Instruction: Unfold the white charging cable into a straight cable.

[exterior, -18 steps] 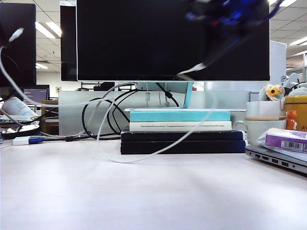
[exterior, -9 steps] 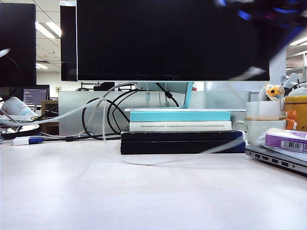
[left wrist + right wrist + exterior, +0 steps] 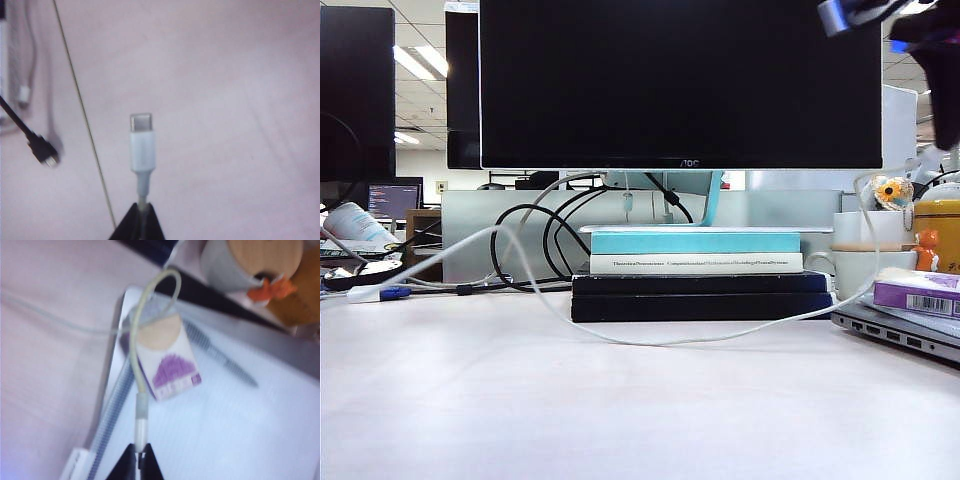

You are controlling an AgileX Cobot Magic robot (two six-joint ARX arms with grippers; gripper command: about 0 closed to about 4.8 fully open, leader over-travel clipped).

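Now look at the white cable (image 3: 650, 342): in the exterior view it hangs in one long, low curve. It comes in from the left edge, dips down to touch the pale table (image 3: 620, 420) in front of the stack of books (image 3: 698, 275), and climbs up at the right edge, past the laptop (image 3: 900, 335).

Your left gripper (image 3: 140, 215) does not show in the exterior view. In its own wrist view its two dark tips are pinched tight on the cable just behind one plug (image 3: 142, 145). The plug is white with a silver end and sticks straight out past the tips, above the bare table. A black cord with a small plug (image 3: 42, 150) lies on the table near it.

Your right gripper (image 3: 139, 460) is at the upper right corner of the exterior view, a dark blurred shape (image 3: 930, 40). In its wrist view its tips are squeezed on the cable's other end, and the cable loops away over a small purple and white box (image 3: 167, 362) that rests on the laptop (image 3: 240, 430). The print on that box is too blurred to read.

On the big black monitor (image 3: 680, 85) you can read small letters, "AOC", on its bottom edge. The white book has a line of print on its spine, too small to read. The purple box (image 3: 917, 295) shows a barcode.
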